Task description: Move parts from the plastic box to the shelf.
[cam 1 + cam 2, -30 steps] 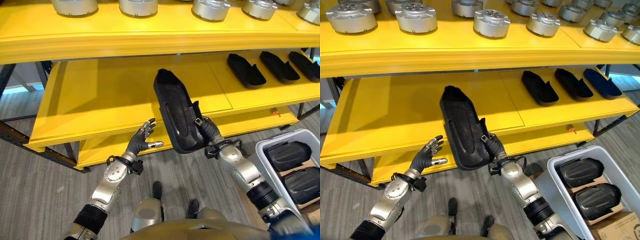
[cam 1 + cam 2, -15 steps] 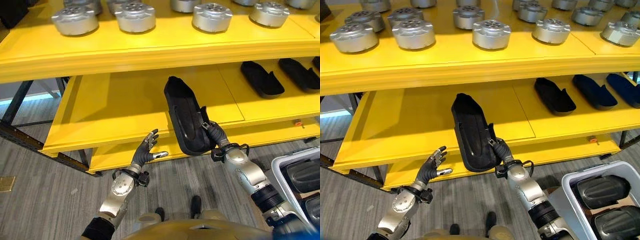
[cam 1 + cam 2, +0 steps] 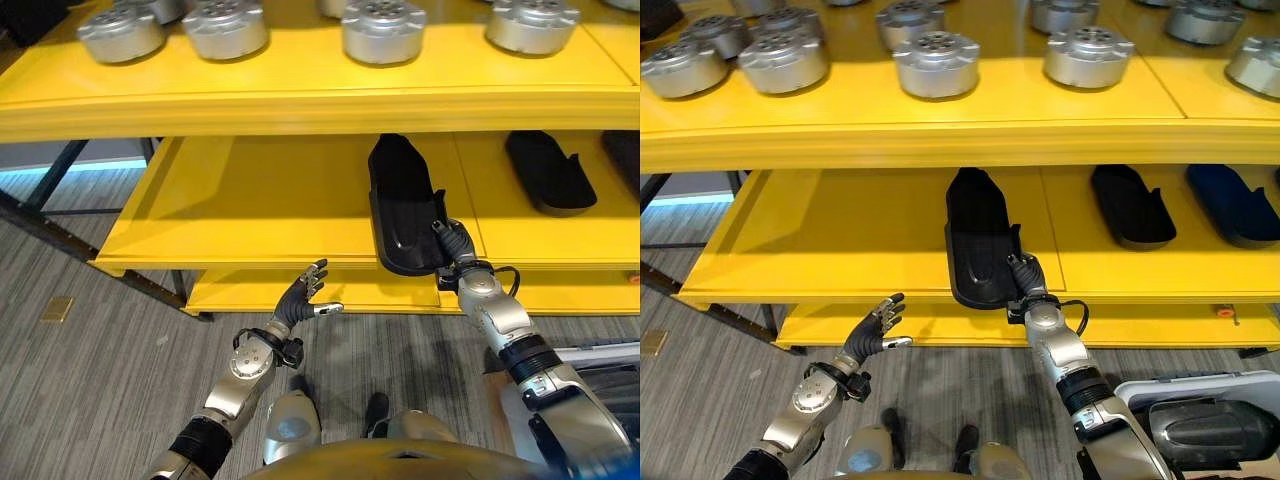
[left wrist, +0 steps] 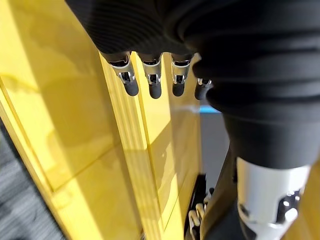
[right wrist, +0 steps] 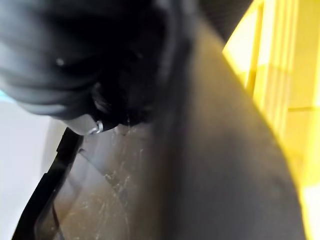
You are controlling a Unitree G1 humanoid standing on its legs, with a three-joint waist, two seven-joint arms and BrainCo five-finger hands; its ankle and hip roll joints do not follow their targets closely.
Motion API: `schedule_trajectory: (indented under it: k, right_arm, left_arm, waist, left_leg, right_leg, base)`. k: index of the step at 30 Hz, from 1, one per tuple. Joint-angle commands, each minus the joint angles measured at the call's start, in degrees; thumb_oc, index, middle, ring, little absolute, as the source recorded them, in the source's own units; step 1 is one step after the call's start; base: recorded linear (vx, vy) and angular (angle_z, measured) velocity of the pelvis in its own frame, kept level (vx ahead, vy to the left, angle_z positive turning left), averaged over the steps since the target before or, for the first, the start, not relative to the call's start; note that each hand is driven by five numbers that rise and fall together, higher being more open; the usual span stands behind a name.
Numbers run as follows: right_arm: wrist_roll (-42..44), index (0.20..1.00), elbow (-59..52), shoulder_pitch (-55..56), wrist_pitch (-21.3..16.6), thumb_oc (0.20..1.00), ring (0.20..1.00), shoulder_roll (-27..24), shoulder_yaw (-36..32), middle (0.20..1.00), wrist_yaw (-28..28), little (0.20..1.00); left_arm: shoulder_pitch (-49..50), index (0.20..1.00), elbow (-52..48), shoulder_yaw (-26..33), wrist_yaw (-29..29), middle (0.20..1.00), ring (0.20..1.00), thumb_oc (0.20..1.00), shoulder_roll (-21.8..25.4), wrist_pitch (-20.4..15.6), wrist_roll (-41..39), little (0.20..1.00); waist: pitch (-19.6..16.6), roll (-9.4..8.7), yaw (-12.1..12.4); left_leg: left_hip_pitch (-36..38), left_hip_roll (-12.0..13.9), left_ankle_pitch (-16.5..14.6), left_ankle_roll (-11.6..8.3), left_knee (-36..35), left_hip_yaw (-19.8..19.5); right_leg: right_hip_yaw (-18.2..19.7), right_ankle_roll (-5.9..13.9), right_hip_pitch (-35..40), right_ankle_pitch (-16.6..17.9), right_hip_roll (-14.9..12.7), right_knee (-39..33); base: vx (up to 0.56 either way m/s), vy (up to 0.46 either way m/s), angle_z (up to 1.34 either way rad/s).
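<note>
Starting at the left: the left hand (image 3: pixel 300 301) hangs out in front of the yellow shelf (image 3: pixel 250 200), below the front edge of the middle level and off to the left of the held part. Fingers are straight and fanned apart, thumb sticking out sideways, nothing in it. The left wrist view shows the same thing, dark fingertips (image 4: pixel 131 89) lined up in the air with yellow shelf panels past them, not touching.

The whole left half of the middle level is bare yellow from its left edge up to the part, so there's lots of room on that side.

Middle: the long black part (image 3: pixel 978 240) is held lengthwise above the middle level, far end reaching toward the back, near end sticking out a bit over the front edge. The right hand (image 3: pixel 1026 274) is clamped on that near end at its right corner, fingers curled around the rim. The right wrist view is mostly the dark inside of the part from very close.

Right of it, a clear gap and then another black part (image 3: pixel 1132 205) lies flat on the same level, and a dark blue one (image 3: pixel 1233 205) nearer the right edge.

Up on the top level, round silver metal parts (image 3: pixel 937 62) run in rows close to the front edge.

Bottom right corner, on the floor: the plastic box (image 3: pixel 1160 387) with a black part (image 3: pixel 1210 428) still inside.
</note>
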Motion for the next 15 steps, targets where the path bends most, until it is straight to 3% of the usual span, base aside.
schedule_trajectory:
  k: [1,3,9,15]
  right_arm:
    - [1.66,0.200,-6.69,-1.01,-4.59,0.200,0.200,-2.71,-1.80,0.200,-1.19,0.200]
    - [3.25,0.200,-6.18,-0.77,-3.70,0.200,0.200,-2.78,-2.46,0.200,-1.63,0.200]
    - [4.27,0.200,-5.17,-1.33,-1.12,0.200,0.200,-2.86,-4.26,0.200,-2.32,0.200]
    - [1.94,0.200,-4.96,-2.91,-0.29,0.200,0.200,-2.95,-4.38,0.200,-0.97,0.200]
  left_arm:
    - [1.25,1.000,-5.01,-0.84,0.55,1.000,1.000,1.000,0.19,-3.12,0.64,1.000]
    - [1.14,1.000,-4.15,-0.71,2.37,1.000,1.000,1.000,0.49,-2.84,0.79,1.000]
    - [0.74,1.000,-3.73,-0.99,-1.87,1.000,1.000,1.000,1.27,-1.15,1.34,1.000]
    - [0.44,1.000,-3.65,-1.81,-3.31,1.000,1.000,1.000,1.22,-1.67,0.84,1.000]
  waist:
    - [-1.57,1.90,1.18]
    - [-2.13,1.80,0.82]
    - [-3.76,0.94,0.75]
    - [-3.50,0.62,1.24]
  left_leg:
    - [2.32,-0.49,8.00,0.54,-1.36,-3.06]
    - [4.55,-1.80,6.47,1.13,-2.35,-3.16]
    - [9.96,-6.05,2.35,3.49,-4.05,-5.58]
    - [10.40,-7.15,0.79,5.47,-4.06,-3.66]
  right_leg:
    - [0.38,6.43,4.85,2.94,-6.41,-1.05]
    - [0.84,6.49,5.03,2.85,-6.37,-0.78]
    - [3.67,7.84,4.03,4.59,-6.15,-1.47]
    - [2.05,9.00,1.20,3.19,-7.39,5.39]
  base:
    - [0.10,0.294,-0.56]
    - [0.14,0.306,-0.59]
    - [0.12,0.207,0.06]
    - [0.00,0.150,-0.15]
